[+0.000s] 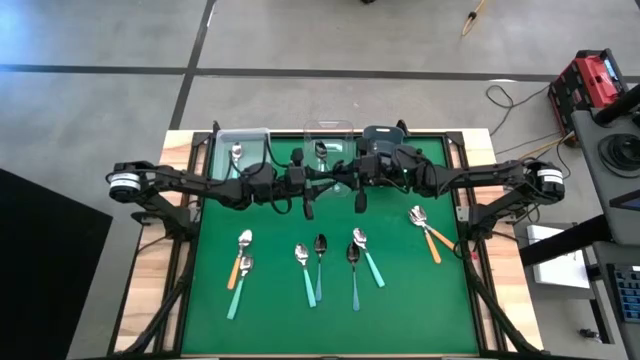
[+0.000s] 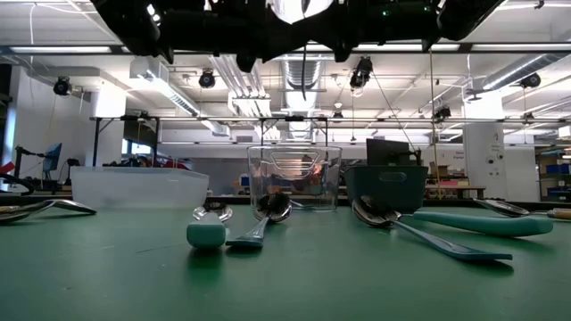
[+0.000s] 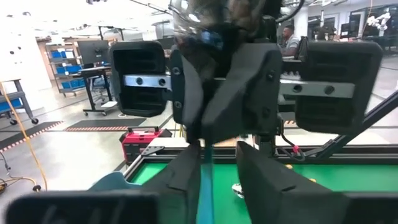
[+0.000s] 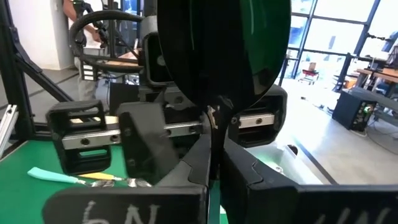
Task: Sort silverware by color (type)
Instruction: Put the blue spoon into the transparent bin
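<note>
Both arms meet level over the middle of the table. A spoon with a dark bowl [image 4: 224, 56] and a blue-teal handle [image 3: 205, 190] stands upright between them, high above the green mat. My right gripper [image 4: 214, 144] is shut on it. My left gripper [image 3: 217, 158] faces it, open, and the handle runs down between its fingers. Several more spoons lie flat on the mat, among them an orange one [image 1: 237, 265], teal ones [image 1: 307, 272] and an orange one at the right [image 1: 430, 238]. My right gripper pinches the spoon's thin stem just under the bowl [image 4: 214, 132] between its two fingers. The fingers lie level, coming from the table's right, across the spoon. The spoon stands upright, bowl up and handle down, clear of the mat. My left gripper has the teal handle [image 3: 204, 180] close against one finger [image 3: 183, 174], with a gap to the other finger. I cannot tell whether that finger touches the handle.
Three bins stand along the far edge: a clear one at the left [image 1: 242, 150] with a spoon in it, a clear one in the middle [image 1: 328, 140] with a spoon, and a dark grey one [image 1: 385, 140]. Bare mat shows near the front edge.
</note>
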`<state>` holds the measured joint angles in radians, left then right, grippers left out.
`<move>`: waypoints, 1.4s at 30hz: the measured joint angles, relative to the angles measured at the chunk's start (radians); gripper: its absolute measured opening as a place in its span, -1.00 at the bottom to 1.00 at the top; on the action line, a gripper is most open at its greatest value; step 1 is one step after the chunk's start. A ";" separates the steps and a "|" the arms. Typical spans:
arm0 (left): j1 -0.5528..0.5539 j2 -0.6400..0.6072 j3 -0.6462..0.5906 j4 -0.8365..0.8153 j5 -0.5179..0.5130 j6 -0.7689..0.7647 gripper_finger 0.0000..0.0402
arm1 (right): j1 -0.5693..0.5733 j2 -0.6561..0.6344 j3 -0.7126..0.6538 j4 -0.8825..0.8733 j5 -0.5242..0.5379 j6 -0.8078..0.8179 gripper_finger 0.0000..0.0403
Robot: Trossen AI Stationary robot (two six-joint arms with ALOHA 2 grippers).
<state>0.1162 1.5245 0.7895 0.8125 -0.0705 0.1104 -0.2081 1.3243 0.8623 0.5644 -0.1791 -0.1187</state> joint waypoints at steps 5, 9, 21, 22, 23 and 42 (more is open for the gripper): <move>0.002 -0.018 0.000 -0.056 0.000 0.007 -0.28 | -0.002 -0.006 0.019 -0.024 0.006 0.022 -0.95; 0.015 -0.071 0.000 -0.179 -0.010 0.035 -0.12 | -0.002 -0.007 0.078 -0.118 0.064 0.030 -0.95; 0.023 -0.415 -0.045 -0.538 -0.220 0.136 -0.02 | -0.017 0.076 0.373 -0.456 0.183 0.033 -0.95; 0.023 -0.445 -0.058 -0.541 -0.220 0.134 -0.02 | -0.021 0.096 0.403 -0.482 0.183 0.037 -0.95; 0.023 -0.472 -0.072 -0.546 -0.220 0.131 -0.02 | -0.027 0.119 0.438 -0.504 0.184 0.044 -0.95; 0.023 -0.806 -0.212 -0.624 -0.237 0.093 -0.02 | -0.140 0.440 0.850 -0.808 0.202 0.257 -0.96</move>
<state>0.1390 0.7186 0.5778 0.1889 -0.3080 0.2035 -0.3477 1.7646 1.7123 -0.2439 0.0233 0.1384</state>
